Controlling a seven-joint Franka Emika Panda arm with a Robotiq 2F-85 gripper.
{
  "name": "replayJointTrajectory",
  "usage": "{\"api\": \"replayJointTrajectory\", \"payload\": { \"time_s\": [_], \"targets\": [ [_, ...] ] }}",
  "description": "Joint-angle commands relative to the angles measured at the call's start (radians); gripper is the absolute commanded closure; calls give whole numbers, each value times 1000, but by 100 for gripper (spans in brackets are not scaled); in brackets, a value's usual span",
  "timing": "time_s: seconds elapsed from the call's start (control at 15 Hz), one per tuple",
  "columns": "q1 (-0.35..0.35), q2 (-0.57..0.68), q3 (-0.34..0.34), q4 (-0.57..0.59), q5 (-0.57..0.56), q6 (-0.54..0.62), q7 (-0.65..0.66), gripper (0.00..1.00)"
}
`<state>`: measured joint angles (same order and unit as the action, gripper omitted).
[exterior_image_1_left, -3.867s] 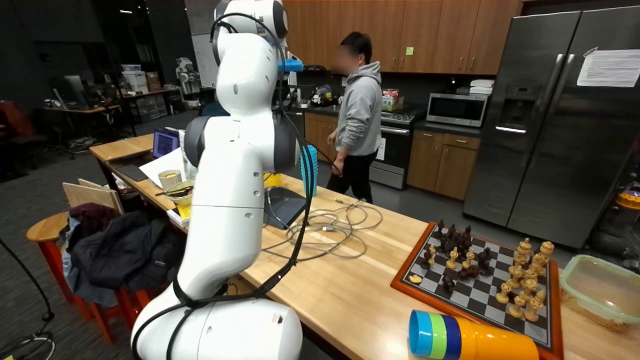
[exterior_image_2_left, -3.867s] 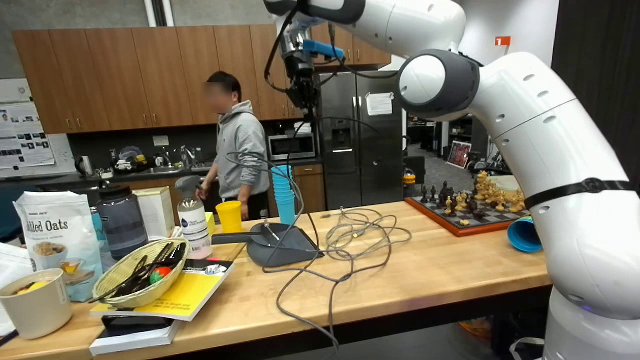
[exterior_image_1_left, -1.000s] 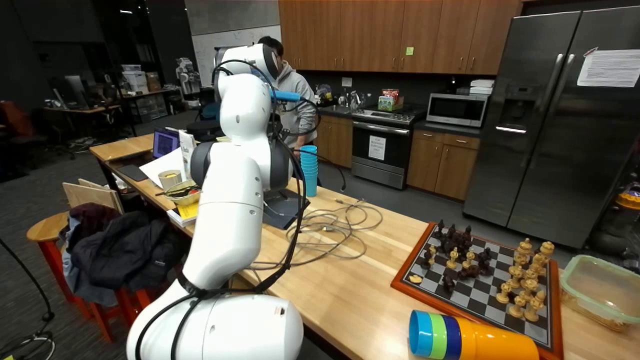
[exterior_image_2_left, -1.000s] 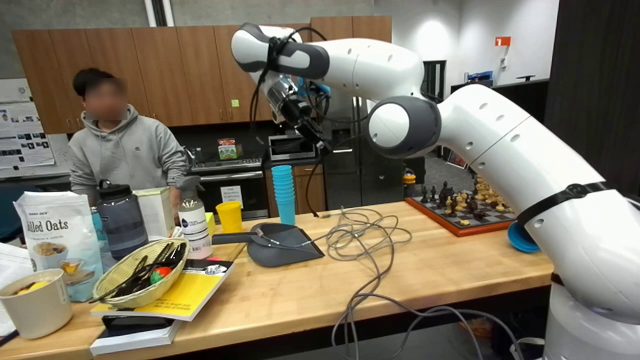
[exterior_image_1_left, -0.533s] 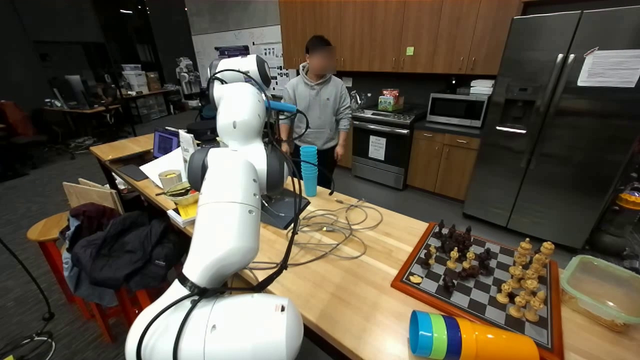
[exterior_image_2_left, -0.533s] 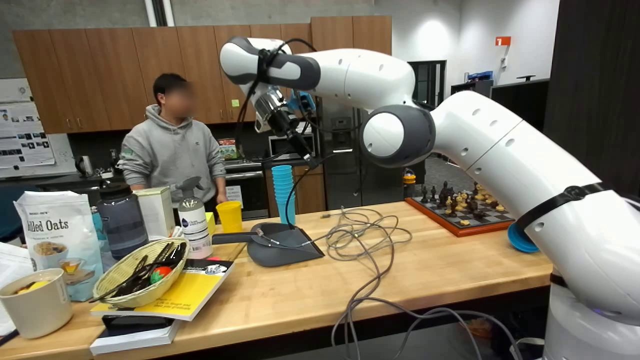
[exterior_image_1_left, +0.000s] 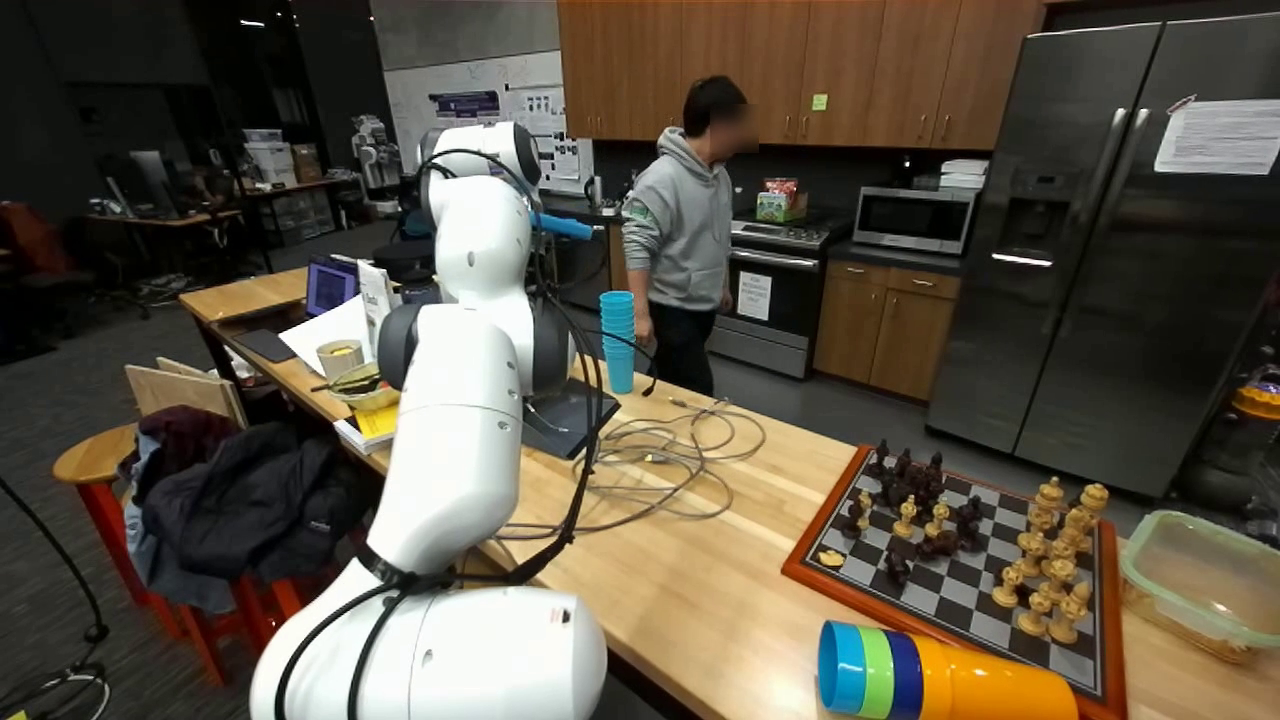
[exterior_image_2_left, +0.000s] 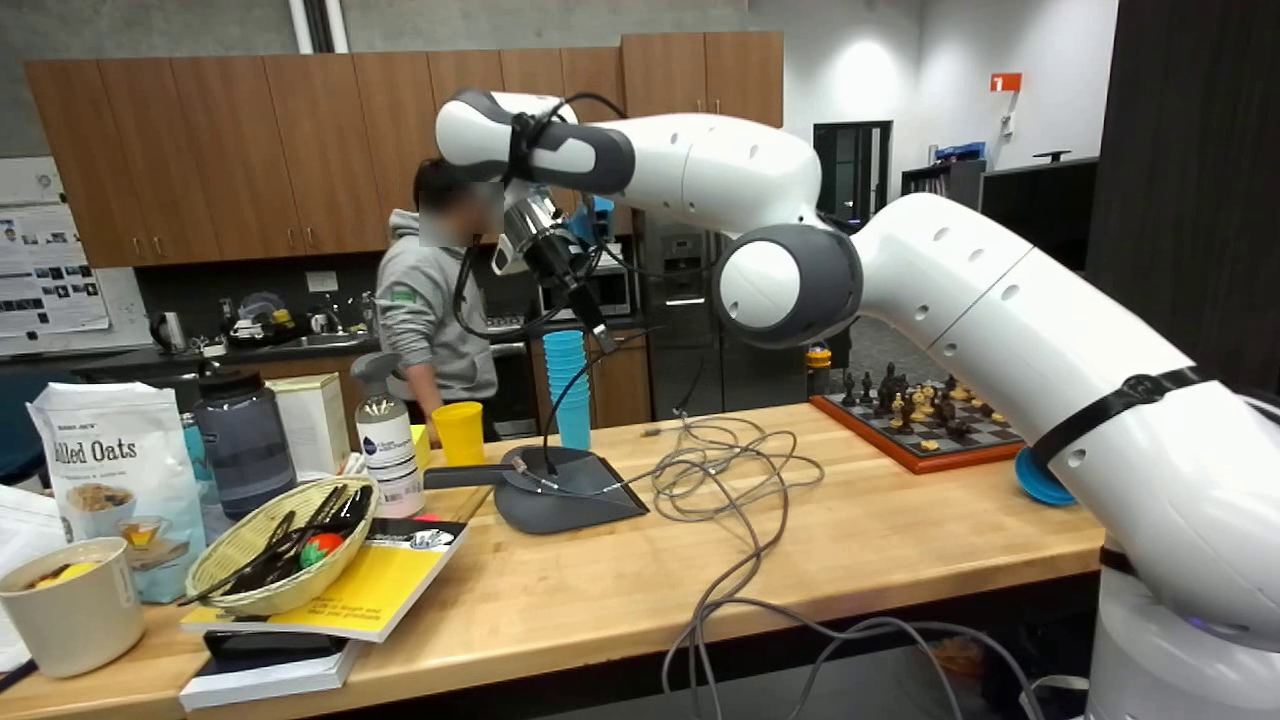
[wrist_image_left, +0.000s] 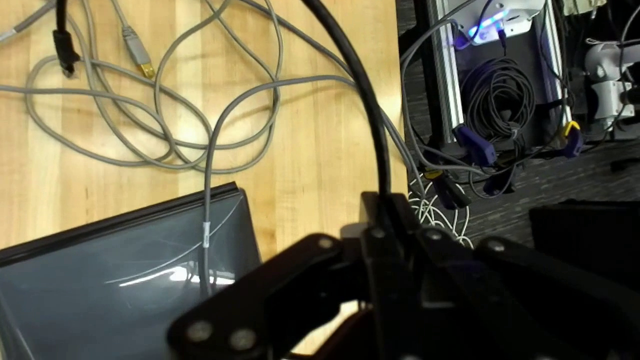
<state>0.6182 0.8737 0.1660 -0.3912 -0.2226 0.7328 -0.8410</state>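
Note:
My gripper (wrist_image_left: 390, 212) is shut on a black cable (wrist_image_left: 367, 95), which shows in the wrist view rising from between the fingertips. In an exterior view the gripper (exterior_image_2_left: 605, 338) hangs tilted above the table, beside a stack of blue cups (exterior_image_2_left: 568, 395). One part of the black cable (exterior_image_2_left: 562, 400) droops to the dark grey dustpan (exterior_image_2_left: 570, 495); a loose end also hangs at top left in the wrist view (wrist_image_left: 65, 50). Grey cables (wrist_image_left: 212, 145) lie coiled on the table next to the dustpan (wrist_image_left: 125, 285). The arm hides the gripper in an exterior view.
A yellow cup (exterior_image_2_left: 459, 435), a spray bottle (exterior_image_2_left: 390, 460), a basket (exterior_image_2_left: 235, 585) on books and a chessboard (exterior_image_1_left: 825, 508) with pieces stand on the table. Stacked coloured cups (exterior_image_1_left: 990, 680) lie by the board. A person (exterior_image_1_left: 685, 240) stands behind the table.
The arm has lowered and the gripper has tilted, coming down with the black cable in it. The cable's drooping part now reaches the dustpan. The person has moved about behind the table.

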Motion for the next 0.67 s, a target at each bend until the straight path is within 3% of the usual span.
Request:
{"api": "replayJointTrajectory", "payload": {
  "time_s": [0.0, 0.6],
  "targets": [
    [21, 40, 1, 48, 35, 5, -57, 98],
    [106, 103, -5, 56, 63, -14, -121, 98]
  ]
}}
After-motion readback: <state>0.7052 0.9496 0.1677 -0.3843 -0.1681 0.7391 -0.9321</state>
